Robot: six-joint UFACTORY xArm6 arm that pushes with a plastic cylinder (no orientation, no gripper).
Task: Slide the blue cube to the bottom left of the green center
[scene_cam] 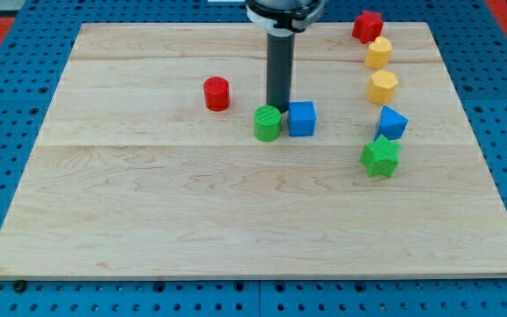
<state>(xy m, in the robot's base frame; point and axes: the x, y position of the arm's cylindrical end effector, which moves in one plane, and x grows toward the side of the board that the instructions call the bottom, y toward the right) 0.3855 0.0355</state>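
The blue cube (301,118) sits near the board's middle, touching or nearly touching the right side of the green cylinder (268,123). My tip (278,107) is just above the gap between them, close to the cube's upper left corner and the cylinder's top right. The dark rod rises from there to the view's top.
A red cylinder (216,93) lies left of the rod. On the right stand a red star-like block (367,25), two yellow blocks (378,53) (382,87), a second blue block (392,122) and a green star (380,156). The wooden board (148,220) rests on a blue pegboard.
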